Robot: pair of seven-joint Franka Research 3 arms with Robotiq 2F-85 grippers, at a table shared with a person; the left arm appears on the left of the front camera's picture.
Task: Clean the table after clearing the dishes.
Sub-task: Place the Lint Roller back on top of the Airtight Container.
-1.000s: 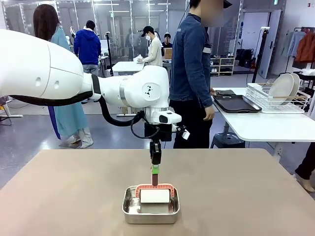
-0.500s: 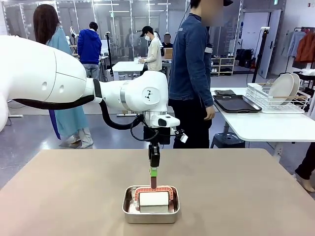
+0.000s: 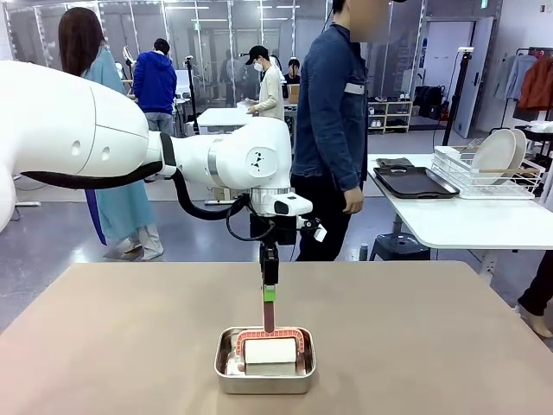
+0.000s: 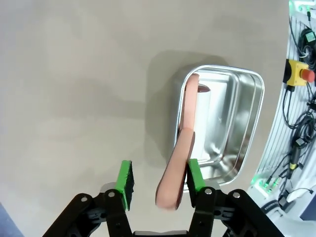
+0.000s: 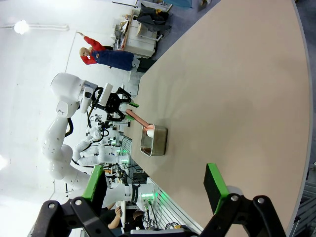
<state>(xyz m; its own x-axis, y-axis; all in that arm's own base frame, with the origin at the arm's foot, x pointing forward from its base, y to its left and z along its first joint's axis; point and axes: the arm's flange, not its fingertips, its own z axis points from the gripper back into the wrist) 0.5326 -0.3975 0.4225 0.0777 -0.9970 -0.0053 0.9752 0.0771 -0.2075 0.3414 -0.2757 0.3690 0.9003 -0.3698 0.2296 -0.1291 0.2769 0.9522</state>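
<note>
1. Since the earlier frame, the left end effector has opened its jaws; the person behind the surface has stepped slightly to the left of the frame.
2. In the left wrist view, the left end effector stands wide, and the pink handle leans against one green pad, apart from the other pad.
3. The handle belongs to a roller that lies in a small steel pan, at the lower centre of the front view.
4. The pan rests on the tan surface, which fills the lower half of the frame.
5. The right end effector is wide open with nothing between its pads, at the bottom of the right wrist view.
6. White plates stand in a wire rack at the right edge, beside a dark tray.
</note>
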